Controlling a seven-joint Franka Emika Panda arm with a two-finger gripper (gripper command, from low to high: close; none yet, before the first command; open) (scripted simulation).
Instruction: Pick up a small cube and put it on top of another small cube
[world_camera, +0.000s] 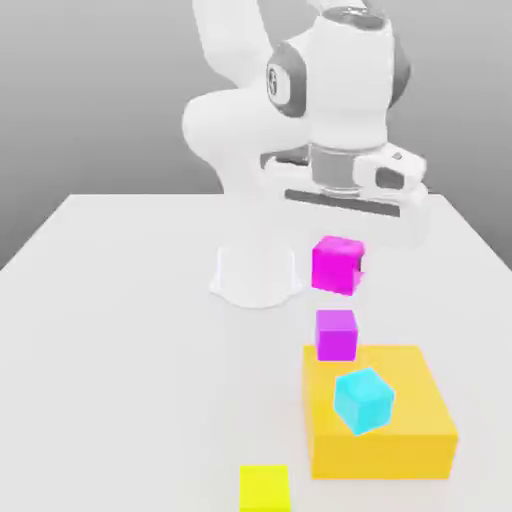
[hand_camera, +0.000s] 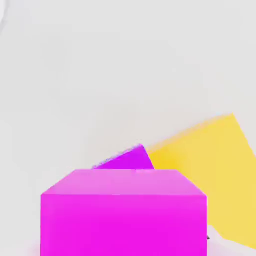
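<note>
Exterior view: tool (world_camera: 345, 262) clamped on magenta cube (world_camera: 337, 265), right of centre, fingers hard to discern. Hand view: magenta cube partly hides purple cube (hand_camera: 127, 159); lower frame edge crops magenta cube.

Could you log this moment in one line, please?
gripper: shut on pink cube | pink cube: held up above purple cube | stacking: not yet done
</note>
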